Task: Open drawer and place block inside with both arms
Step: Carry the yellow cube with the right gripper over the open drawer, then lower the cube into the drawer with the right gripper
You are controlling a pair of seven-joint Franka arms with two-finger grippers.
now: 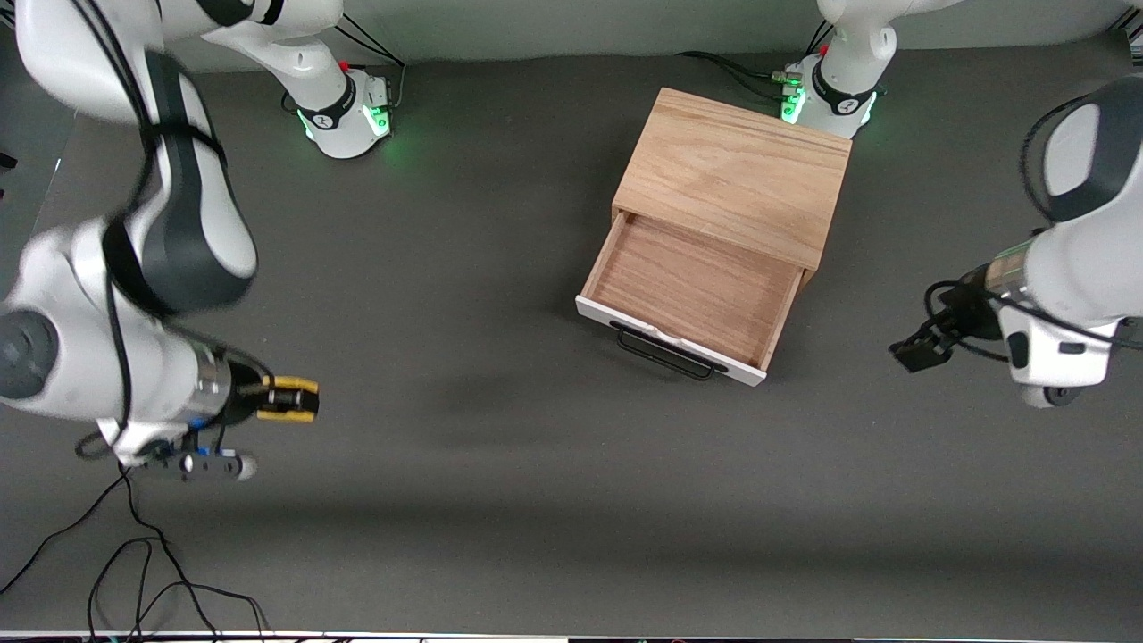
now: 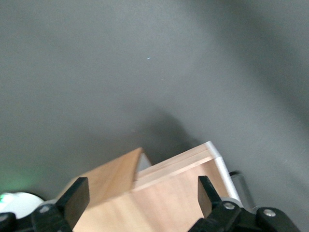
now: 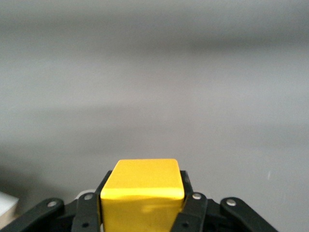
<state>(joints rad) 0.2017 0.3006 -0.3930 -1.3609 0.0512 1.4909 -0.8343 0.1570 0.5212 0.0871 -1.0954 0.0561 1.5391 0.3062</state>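
Observation:
The drawer (image 1: 688, 295) stands pulled out of the light wooden box (image 1: 737, 170), its brown inside bare, its white front and black bar handle (image 1: 665, 353) toward the front camera. My right gripper (image 1: 290, 398) is shut on the yellow block (image 1: 293, 393) and holds it above the grey table at the right arm's end; the block fills the jaws in the right wrist view (image 3: 142, 191). My left gripper (image 1: 915, 350) is open and empty, up in the air beside the drawer at the left arm's end. Its wrist view shows the box (image 2: 145, 203) between its spread fingers (image 2: 75, 198).
The grey table (image 1: 500, 464) spreads between the block and the drawer. Loose black cables (image 1: 134, 572) lie at the table's front edge near the right arm. The arms' green-lit bases (image 1: 353, 112) stand along the edge farthest from the front camera.

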